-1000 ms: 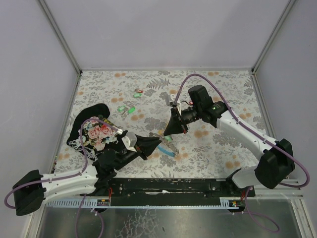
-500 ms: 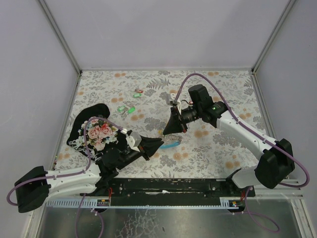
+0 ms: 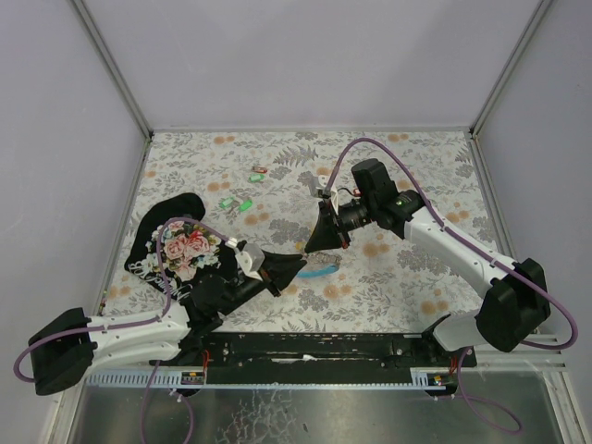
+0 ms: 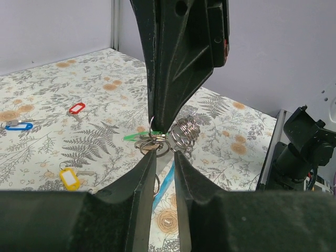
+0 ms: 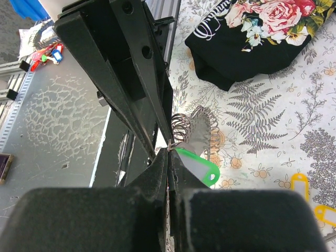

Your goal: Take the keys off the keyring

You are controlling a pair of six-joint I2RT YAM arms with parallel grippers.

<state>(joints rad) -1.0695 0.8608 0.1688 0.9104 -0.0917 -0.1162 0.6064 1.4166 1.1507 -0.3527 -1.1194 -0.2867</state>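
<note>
The keyring (image 3: 321, 271), a grey strap loop with a blue section (image 4: 165, 181) and a bunch of metal rings (image 4: 152, 144), hangs between my two grippers well above the table. My left gripper (image 3: 301, 262) (image 4: 164, 155) is at its metal rings from the left, jaws a narrow gap apart, not closed on the strap. My right gripper (image 3: 308, 248) (image 5: 169, 155) comes from the right, shut on the small metal ring of the keys (image 5: 202, 168), a bright green tag. The tag shows edge-on (image 4: 137, 137) in the left wrist view. A wire coil (image 5: 191, 128) hangs beside it.
A black floral cloth (image 3: 176, 240) lies at the left, behind my left arm. Loose tags lie on the patterned table: green ones (image 3: 247, 205), a red one (image 4: 77, 108), a blue one (image 4: 18, 126) and yellow ones (image 5: 299, 184). Walls enclose the table.
My left gripper has barely moved, and the blue section has swung from slanted to nearly level. The right gripper has hardly moved.
</note>
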